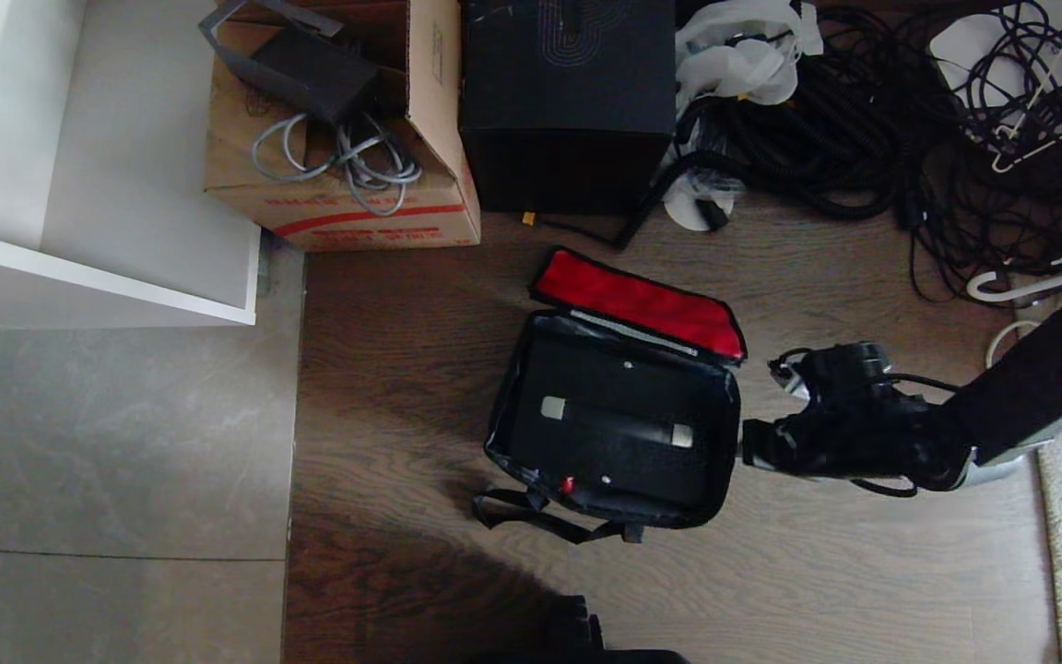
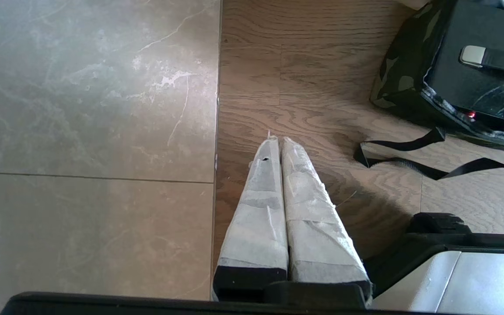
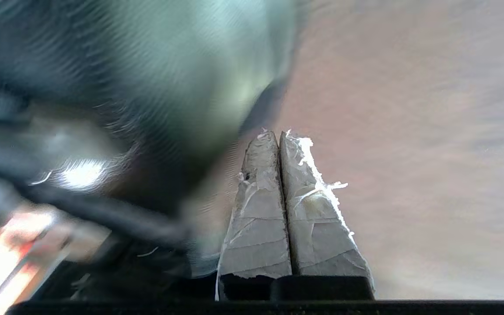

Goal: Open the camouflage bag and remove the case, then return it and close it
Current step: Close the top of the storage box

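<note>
Looking down from the head view, you see the camouflage bag (image 1: 503,433) lying open on the wooden floor (image 1: 383,369), its red-lined flap (image 1: 637,302) folded back toward the far side. The case (image 1: 619,429) sits inside the bag, showing its handle with silver ends and a small red latch at the near edge. Black straps (image 1: 531,516) trail from the bag's near side. Your right gripper (image 1: 745,452) reaches in from the right, its tip just beside the bag's right rim; you cannot tell from here whether it touches. In the right wrist view its taped fingers (image 3: 256,205) are pressed together with nothing between them, and everything beyond them is smeared into blur. Your left gripper (image 2: 278,142) is out of the head view; its own camera shows the taped fingers (image 2: 258,205) closed and empty above the floor, with the bag and straps well off to one side. Behind the bag stand a cardboard box (image 1: 347,198) holding grey cables, a tall black box (image 1: 568,111), and a tangle of black cords (image 1: 863,138), partly cut off by the frame edge.
</note>
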You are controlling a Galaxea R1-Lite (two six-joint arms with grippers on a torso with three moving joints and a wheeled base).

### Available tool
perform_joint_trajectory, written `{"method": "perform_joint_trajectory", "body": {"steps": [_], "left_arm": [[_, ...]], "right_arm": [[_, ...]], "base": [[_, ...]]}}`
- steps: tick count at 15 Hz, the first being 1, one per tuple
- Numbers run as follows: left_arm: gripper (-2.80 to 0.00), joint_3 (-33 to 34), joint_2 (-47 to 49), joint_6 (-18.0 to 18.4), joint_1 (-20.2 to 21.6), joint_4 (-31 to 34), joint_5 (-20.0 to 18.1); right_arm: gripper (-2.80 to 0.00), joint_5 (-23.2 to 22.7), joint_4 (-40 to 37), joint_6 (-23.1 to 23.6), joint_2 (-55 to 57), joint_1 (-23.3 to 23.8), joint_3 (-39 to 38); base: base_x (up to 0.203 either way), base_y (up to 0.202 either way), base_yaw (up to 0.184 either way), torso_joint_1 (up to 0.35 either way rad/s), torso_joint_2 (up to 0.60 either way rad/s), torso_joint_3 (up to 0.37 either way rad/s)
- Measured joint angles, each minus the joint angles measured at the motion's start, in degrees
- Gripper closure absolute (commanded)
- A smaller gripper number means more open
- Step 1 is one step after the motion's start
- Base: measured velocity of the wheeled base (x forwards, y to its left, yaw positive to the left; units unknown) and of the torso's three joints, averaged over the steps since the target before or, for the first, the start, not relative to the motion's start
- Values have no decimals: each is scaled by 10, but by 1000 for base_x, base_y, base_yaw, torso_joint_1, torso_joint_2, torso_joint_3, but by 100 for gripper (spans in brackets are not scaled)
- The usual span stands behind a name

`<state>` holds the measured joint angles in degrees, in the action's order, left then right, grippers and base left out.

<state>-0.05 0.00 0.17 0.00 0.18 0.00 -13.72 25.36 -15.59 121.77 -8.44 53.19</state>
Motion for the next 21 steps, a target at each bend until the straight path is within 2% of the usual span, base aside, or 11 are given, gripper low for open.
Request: {"method": "perform_joint_trajectory", "body": {"steps": [2, 5, 6, 10, 12, 14, 17, 19, 21], "left_arm": [[0, 0, 0, 0, 0, 0, 0], [0, 0, 0, 0, 0, 0, 0], [0, 0, 0, 0, 0, 0, 0], [0, 0, 0, 0, 0, 0, 0], [0, 0, 0, 0, 0, 0, 0], [0, 0, 0, 0, 0, 0, 0], [0, 0, 0, 0, 0, 0, 0], [0, 0, 0, 0, 0, 0, 0], [0, 0, 0, 0, 0, 0, 0]], "right_arm": [[0, -12, -9, 37, -11, 42, 12], [0, -65, -55, 32, -26, 83, 35], [0, -67, -56, 9, -26, 87, 41], [0, -73, -60, -168, -9, 90, 102], [0, -73, -67, -227, 6, 92, 138], [0, -72, -80, -263, 22, 94, 177], [0, -72, -92, -292, 47, 97, 246], [0, -76, -113, -301, 60, 103, 289], [0, -87, -122, -288, 69, 106, 321]], "base": [[0, 0, 0, 0, 0, 0], [0, 0, 0, 0, 0, 0], [0, 0, 0, 0, 0, 0], [0, 0, 0, 0, 0, 0], [0, 0, 0, 0, 0, 0], [0, 0, 0, 0, 0, 0], [0, 0, 0, 0, 0, 0], [0, 0, 0, 0, 0, 0], [0, 0, 0, 0, 0, 0]]}}
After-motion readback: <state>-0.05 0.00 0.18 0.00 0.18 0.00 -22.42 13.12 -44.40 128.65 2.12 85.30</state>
